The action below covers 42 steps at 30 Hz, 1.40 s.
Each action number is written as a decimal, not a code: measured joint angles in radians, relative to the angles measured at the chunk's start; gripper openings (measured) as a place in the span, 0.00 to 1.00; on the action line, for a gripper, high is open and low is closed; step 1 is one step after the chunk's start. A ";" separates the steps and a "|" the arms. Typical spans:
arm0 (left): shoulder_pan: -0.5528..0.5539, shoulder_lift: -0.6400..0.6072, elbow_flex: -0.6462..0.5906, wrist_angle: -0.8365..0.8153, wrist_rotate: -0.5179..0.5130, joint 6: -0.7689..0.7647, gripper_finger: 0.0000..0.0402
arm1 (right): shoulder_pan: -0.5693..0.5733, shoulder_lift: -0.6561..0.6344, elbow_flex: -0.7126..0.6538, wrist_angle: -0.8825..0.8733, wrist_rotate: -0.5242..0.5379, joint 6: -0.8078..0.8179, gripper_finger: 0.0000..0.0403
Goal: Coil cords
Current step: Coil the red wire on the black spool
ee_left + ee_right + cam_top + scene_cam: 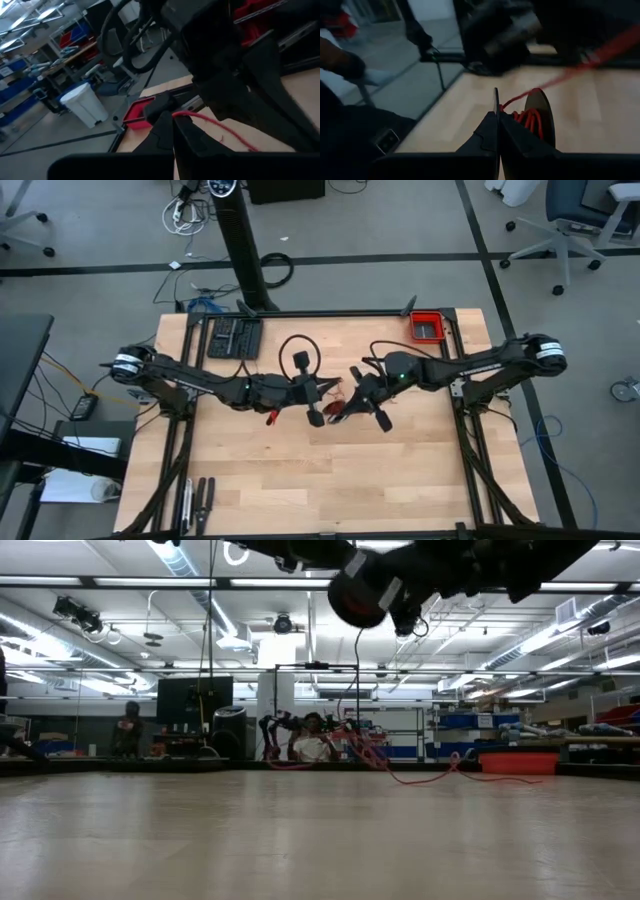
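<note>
Left tool (316,418): held above the middle of the table, fingers pressed together; in the left wrist view a red cord (220,129) is seen pinched at the fingertips (172,120) and running off across the wood.
Right tool (382,420): held just beside the left one, also over the table's middle; fingers closed, with several red strands (527,119) gathered against them in the right wrist view, wound next to a dark disc (545,117).
Red cord, overall: a small red bundle (335,412) is seen between the two tools in the high view; a further bit of red (271,417) shows under the left arm.
Red cord, low view: a loose tangle (370,755) is seen at the far part of the table, with a thin strand trailing along the surface toward the red bin (518,762).
Table (300,480): light wood, the near half bare but for pliers and another hand tool at its left edge.
Red bin, high view: set at the far right corner (428,326), well apart from the tools.
Black cable loop (296,352): lies behind the left tool.
</note>
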 joint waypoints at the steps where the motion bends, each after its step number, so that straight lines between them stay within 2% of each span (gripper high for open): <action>1: 0.000 0.005 0.000 0.008 0.013 0.000 0.00 | 0.000 0.001 0.000 0.015 -0.010 -0.001 0.00; 12: 0.001 0.013 0.002 0.011 0.211 -0.026 0.00 | 0.032 -0.012 -0.001 0.148 -0.076 -0.068 0.00; 15: 0.001 0.018 0.002 0.005 0.221 -0.037 0.04 | 0.033 -0.012 -0.001 0.155 -0.098 -0.069 0.00; 21: 0.007 0.029 0.002 -0.008 0.217 -0.076 0.20 | 0.033 -0.012 -0.001 0.168 -0.122 -0.069 0.00; 24: 0.013 0.039 0.002 -0.011 0.221 -0.083 0.24 | 0.043 -0.012 -0.001 0.200 -0.124 -0.072 0.00; 36: 0.013 0.062 0.002 -0.008 0.236 -0.129 0.26 | 0.070 -0.042 -0.001 0.297 -0.148 -0.107 0.00; 42: 0.013 0.061 0.002 -0.004 0.237 -0.145 0.26 | 0.102 -0.073 0.000 0.327 -0.031 -0.179 0.00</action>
